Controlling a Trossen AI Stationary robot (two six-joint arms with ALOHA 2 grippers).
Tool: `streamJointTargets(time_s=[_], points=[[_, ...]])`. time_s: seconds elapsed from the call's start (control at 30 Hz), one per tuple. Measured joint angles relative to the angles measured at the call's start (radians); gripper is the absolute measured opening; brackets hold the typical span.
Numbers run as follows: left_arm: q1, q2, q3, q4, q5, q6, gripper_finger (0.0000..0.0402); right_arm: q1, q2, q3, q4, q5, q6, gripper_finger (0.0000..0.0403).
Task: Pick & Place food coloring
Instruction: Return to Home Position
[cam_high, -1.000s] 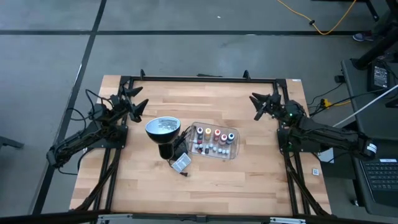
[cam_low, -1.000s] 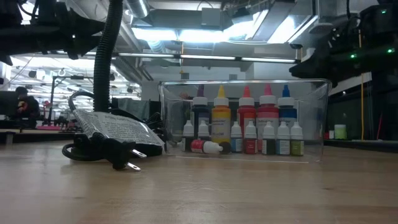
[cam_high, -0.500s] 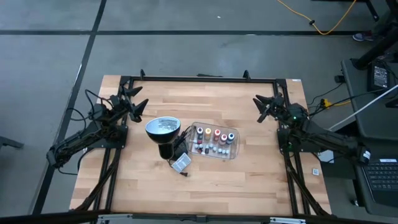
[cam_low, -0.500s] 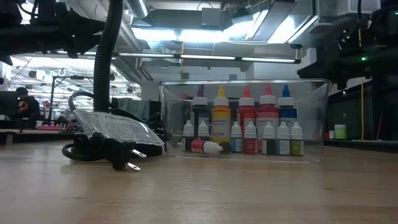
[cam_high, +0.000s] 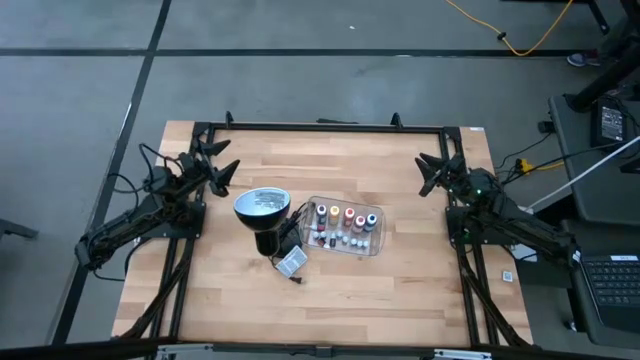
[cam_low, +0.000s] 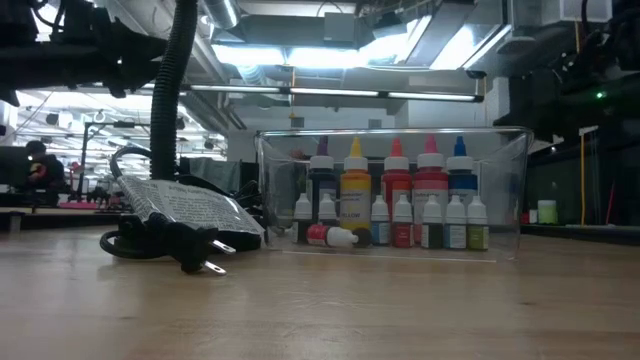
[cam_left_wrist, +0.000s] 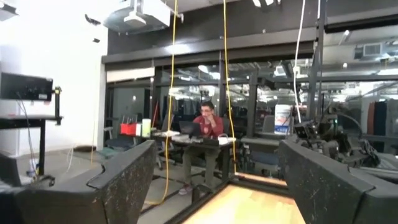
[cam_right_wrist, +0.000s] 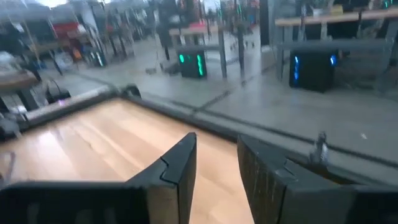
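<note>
The food coloring bottles (cam_high: 344, 224) stand in rows inside a clear rectangular tray (cam_high: 377, 238) at the table's middle. In the low view the bottles (cam_low: 392, 208) show dark, yellow, red and blue bodies with white-capped small ones in front. One small red bottle (cam_low: 330, 236) lies on its side. My left gripper (cam_high: 228, 159) is open and raised near the table's far left, away from the tray. My right gripper (cam_high: 425, 173) is open and raised near the far right edge, also away from the tray. The wrist views show my left gripper (cam_left_wrist: 217, 180) and my right gripper (cam_right_wrist: 216, 163) holding nothing.
A black lamp with a round silvery head (cam_high: 261, 205) stands just left of the tray. Its cord, plug (cam_low: 192, 252) and a labelled packet (cam_high: 291, 263) lie at the tray's near left corner. Bare wood stretches along the near side. A person sits in the room beyond the table (cam_left_wrist: 205, 127).
My right gripper has drawn back toward the table's right edge, away from the tray, and its arm has shifted a little right in the low view. The bottles, the tray and the lamp have stayed put.
</note>
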Motion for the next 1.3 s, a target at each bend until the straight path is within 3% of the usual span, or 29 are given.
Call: streamJointTargets(time_s=[0.27,0.83,1.3], points=[[0.0,0.0,0.0,-0.108,0.0,-0.032,0.0333,0.0,0.001,0.042,-0.204,0.053,0.067,0.0119],[0.0,0.0,0.0,-0.336,0.002,-0.089,0.0333,0.0,0.036,0.043,-0.21,0.075,0.06,0.0119],[0.0,0.0,0.0,-0.342,0.002,-0.076,0.0333,0.0,0.095,0.043,-0.209,0.067,0.138,0.0119]])
